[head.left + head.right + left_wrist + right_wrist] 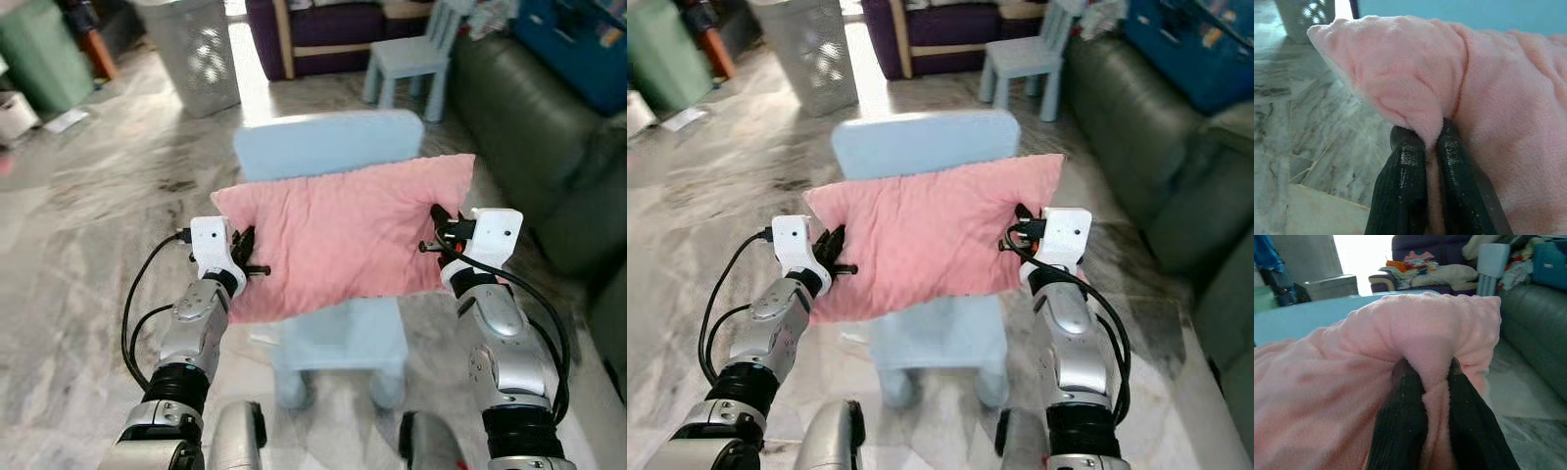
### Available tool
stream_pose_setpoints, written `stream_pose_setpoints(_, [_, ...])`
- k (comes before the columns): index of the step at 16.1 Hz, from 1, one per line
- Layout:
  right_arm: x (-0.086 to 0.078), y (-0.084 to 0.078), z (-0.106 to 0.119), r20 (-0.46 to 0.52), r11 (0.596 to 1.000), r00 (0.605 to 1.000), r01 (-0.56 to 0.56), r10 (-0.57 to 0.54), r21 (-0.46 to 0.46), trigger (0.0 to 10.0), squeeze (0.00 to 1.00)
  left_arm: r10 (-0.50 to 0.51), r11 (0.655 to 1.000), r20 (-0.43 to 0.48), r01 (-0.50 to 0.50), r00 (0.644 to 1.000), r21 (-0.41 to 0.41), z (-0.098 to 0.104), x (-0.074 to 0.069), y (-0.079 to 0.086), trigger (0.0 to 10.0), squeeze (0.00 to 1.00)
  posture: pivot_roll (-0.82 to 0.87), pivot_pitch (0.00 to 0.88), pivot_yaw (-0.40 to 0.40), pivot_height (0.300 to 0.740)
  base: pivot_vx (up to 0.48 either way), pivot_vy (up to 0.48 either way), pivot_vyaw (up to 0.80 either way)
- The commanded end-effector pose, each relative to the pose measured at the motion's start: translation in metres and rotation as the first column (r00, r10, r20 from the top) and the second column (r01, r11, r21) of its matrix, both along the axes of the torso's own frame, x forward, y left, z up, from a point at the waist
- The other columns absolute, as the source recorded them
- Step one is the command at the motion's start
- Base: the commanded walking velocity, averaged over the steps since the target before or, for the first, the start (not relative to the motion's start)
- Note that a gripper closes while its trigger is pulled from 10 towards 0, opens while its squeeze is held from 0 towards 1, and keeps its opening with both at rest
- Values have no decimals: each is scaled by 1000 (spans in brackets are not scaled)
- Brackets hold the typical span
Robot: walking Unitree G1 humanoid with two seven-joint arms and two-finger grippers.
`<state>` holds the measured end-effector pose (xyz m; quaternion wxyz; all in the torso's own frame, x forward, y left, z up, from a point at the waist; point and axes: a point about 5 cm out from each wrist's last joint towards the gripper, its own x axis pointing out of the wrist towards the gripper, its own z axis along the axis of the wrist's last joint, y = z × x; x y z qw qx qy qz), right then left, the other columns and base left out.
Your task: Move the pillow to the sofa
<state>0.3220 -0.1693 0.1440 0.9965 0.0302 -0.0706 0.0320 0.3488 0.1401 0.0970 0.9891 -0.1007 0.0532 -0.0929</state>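
The left hand [253, 257] and right hand [438, 235] each clamp a fold at opposite ends of the pink pillow [343, 235], holding it level above the blue chair [333, 147] for carrying to the sofa [529, 137].

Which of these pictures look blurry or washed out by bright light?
Left eye view: fairly sharp on the pillow, soft at the far room. Right wrist view: blown-out white light behind, right gripper blurred close up. Left wrist view: left gripper slightly soft, plush clear.

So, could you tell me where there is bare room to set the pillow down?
Near part of the dark green sofa seat on the robot's right looks bare. Marble floor left of the near blue chair is open. Far end is crowded: basket, small chair.
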Motion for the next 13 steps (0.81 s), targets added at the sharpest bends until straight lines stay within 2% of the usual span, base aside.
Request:
stream_pose_setpoints(1, [2,3,14,52,1000,999,-10,10,6,10000,0,4,1000,-1,-4,1000,-22,0,-1,3,10000,0,-199,0,82,669,0,0,0])
stream_pose_setpoints(6, [2,3,15,57,1000,998,-7,7,2,10000,0,-12,1000,20,13,1000,-21,3,1,0,10000,0,-203,0,82,724,0,0,0])
stream_pose_setpoints(7, [2,3,15,57,1000,998,-6,6,2,10000,0,-11,1000,27,10,1000,2,4,1,1,10000,0,-206,0,82,739,0,0,0])
stream_pose_setpoints(10, [2,2,17,61,1000,998,-4,4,2,10000,0,-14,999,28,14,999,30,4,1,-3,10000,0,-208,0,83,740,0,0,0])
stream_pose_setpoints(13, [2,3,19,67,1000,998,-5,5,3,10000,0,-36,999,27,36,999,8,5,1,-7,10000,0,-206,0,81,740,0,0,0])
